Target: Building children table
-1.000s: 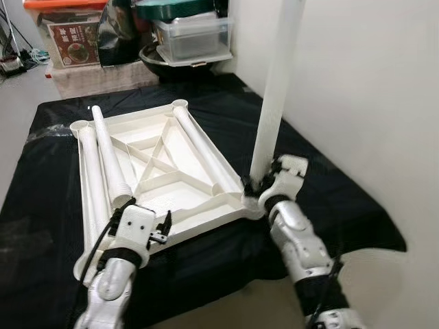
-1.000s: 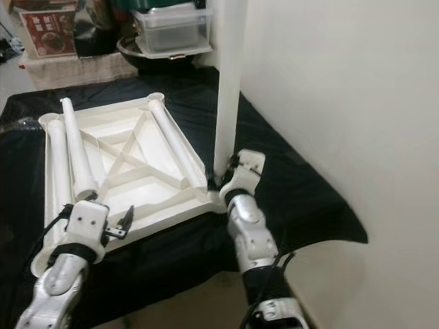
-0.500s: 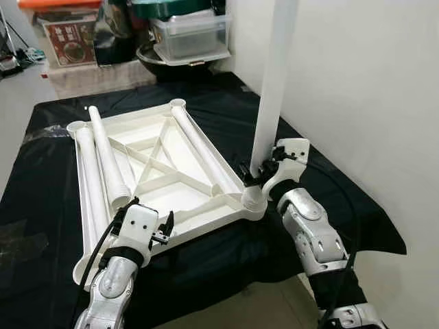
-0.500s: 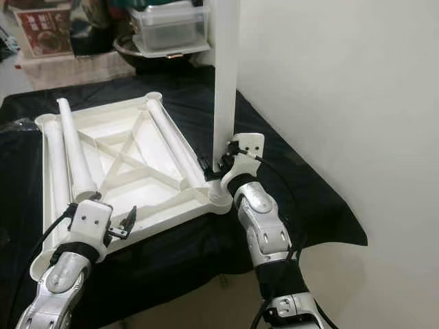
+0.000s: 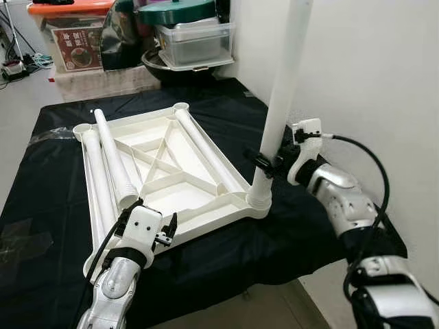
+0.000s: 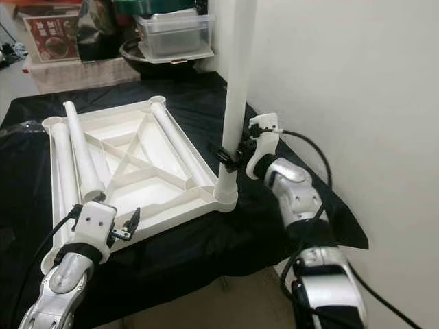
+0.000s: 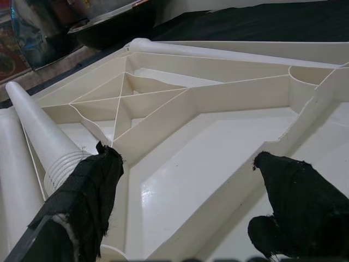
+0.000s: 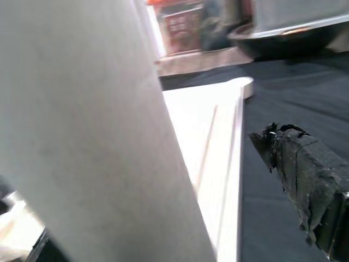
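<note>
Inverted white children's table (image 5: 168, 168) on a black-draped tabletop (image 5: 226, 250); right pincer (image 5: 269, 164) grips the upright leg (image 5: 281, 110) seated in the near right corner socket; left pincer (image 5: 152, 225) open over the near edge; three loose legs (image 5: 113, 161) lie inside

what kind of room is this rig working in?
Probably a home storage corner or spare room. A black cloth is spread over a tabletop as a work area, with stacked plastic storage bins and a printed cardboard box piled against a plain white wall.
</note>
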Controlling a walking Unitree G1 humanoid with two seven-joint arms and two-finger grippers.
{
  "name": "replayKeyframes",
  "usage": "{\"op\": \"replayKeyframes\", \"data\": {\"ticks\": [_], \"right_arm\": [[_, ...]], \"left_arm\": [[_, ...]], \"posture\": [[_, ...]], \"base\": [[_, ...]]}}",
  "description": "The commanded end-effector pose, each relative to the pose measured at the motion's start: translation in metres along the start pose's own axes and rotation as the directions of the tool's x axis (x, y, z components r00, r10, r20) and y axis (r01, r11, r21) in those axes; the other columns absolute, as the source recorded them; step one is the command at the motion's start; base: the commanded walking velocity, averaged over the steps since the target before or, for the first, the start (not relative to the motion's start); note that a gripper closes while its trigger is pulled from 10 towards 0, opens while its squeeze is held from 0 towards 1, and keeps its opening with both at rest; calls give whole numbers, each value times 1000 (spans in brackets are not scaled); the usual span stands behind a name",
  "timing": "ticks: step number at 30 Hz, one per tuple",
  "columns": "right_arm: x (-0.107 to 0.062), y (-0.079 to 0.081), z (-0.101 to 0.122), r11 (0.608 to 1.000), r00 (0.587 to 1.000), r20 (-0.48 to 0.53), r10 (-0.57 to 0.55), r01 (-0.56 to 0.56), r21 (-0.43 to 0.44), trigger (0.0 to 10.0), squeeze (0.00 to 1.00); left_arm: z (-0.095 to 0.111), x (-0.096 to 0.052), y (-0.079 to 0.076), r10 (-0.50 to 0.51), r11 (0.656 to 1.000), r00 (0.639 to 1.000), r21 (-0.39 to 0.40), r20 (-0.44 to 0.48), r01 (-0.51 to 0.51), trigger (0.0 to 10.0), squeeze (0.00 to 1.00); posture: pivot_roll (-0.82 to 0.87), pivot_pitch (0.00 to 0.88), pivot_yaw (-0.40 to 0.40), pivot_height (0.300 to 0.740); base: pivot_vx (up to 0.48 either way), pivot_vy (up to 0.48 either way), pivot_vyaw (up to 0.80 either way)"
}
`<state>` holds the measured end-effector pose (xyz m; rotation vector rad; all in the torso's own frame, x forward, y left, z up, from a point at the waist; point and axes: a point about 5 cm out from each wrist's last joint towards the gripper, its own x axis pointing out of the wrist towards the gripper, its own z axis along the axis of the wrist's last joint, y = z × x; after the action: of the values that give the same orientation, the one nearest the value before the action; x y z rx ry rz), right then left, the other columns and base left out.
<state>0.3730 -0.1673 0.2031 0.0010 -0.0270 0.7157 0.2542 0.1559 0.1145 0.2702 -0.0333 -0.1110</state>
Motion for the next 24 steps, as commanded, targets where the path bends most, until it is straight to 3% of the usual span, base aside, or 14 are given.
{"op": "replayKeyframes", "data": {"ticks": [1, 6, 12, 13, 15, 16, 17, 18, 24], "right_arm": [[1, 2, 0, 997, 998, -7, 69, -69, 44, 10000, 0], [3, 2, -6, 987, 988, -29, 154, -153, 56, 10000, 0], [4, -4, -13, 988, 987, -61, 146, -143, 51, 10000, 0], [4, -6, -14, 989, 988, -64, 140, -137, 51, 9373, 0], [4, -7, -15, 990, 988, -66, 137, -134, 51, 9373, 0], [2, -9, -16, 990, 989, -63, 132, -129, 50, 3529, 0], [2, -9, -16, 990, 989, -63, 132, -129, 50, 3529, 0], [1, -10, -16, 991, 990, -61, 129, -126, 52, 0, 0], [-4, -20, -21, 998, 998, -64, 24, -20, 62, 0, 0]], "left_arm": [[-4, -2, -2, -7, 1000, 1000, 14, -11, 8, 10000, 0], [-4, -1, 0, -8, 1000, 1000, 18, -11, 8, 10000, 0], [-5, -1, 0, -6, 1000, 1000, 24, -12, 6, 10000, 0], [-5, -2, 0, -6, 1000, 1000, 24, -13, 6, 10000, 0], [-5, -2, 0, -5, 1000, 1000, 24, -14, 6, 10000, 0], [-6, -2, -1, -6, 1000, 1000, 23, -15, 6, 10000, 0], [-6, -2, -1, -6, 1000, 1000, 23, -15, 6, 10000, 0], [-6, -3, -1, -6, 1000, 1000, 23, -15, 7, 10000, 0], [-7, -4, -2, -11, 1000, 1000, 25, -18, 12, 10000, 0]], "posture": [[61, 0, -24, 740], [72, 0, -28, 740], [84, 0, -36, 740], [86, 0, -38, 740], [86, 0, -38, 740], [89, 0, -39, 740], [89, 0, -39, 740], [91, 0, -39, 740], [88, 0, -37, 740]], "base": [[0, 0, 0], [0, 0, 0], [0, 0, 0], [0, 0, 0], [0, 0, 0], [0, 0, 0], [0, 0, 0], [0, 0, 0], [0, 0, 0]]}}
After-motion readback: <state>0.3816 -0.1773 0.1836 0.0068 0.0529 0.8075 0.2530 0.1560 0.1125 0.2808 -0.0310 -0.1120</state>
